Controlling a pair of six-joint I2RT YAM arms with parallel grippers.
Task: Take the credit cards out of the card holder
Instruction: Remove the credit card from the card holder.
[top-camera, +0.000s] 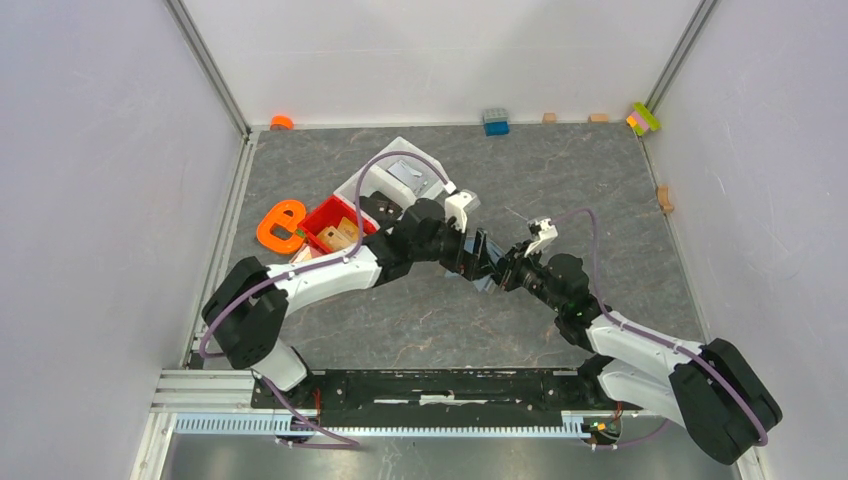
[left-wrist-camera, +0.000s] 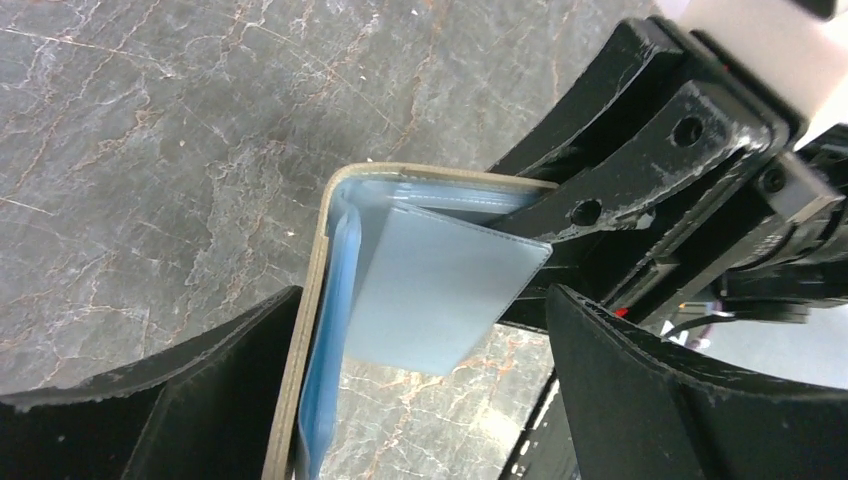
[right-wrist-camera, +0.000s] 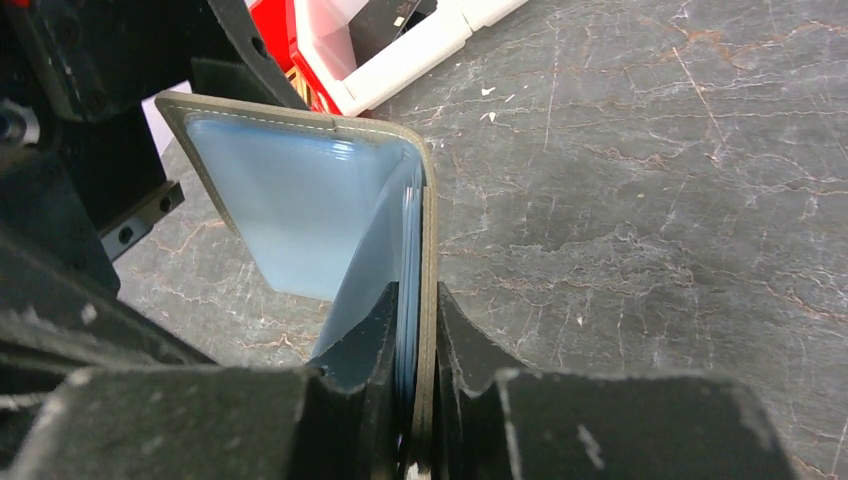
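Note:
The taupe card holder (left-wrist-camera: 318, 270) hangs open above the table between my two grippers, its inside lined pale blue. My right gripper (right-wrist-camera: 415, 300) is shut on one flap (right-wrist-camera: 428, 250), which I see edge-on. The other flap (right-wrist-camera: 290, 190) spreads toward the left arm. A pale blue-grey credit card (left-wrist-camera: 440, 290) stands out at an angle from the holder's inside. My left gripper (left-wrist-camera: 425, 400) is open wide. One flap lies along its left finger (left-wrist-camera: 150, 410), and the card is between the jaws. In the top view both grippers (top-camera: 478, 258) (top-camera: 508, 268) meet mid-table and mostly hide the holder (top-camera: 487, 285).
A red bin (top-camera: 335, 225) and a white bin (top-camera: 400, 175) stand behind the left arm, with an orange object (top-camera: 280, 225) to their left. A blue block (top-camera: 495, 122) and small blocks lie along the back wall. The white bin (right-wrist-camera: 400, 60) also shows in the right wrist view.

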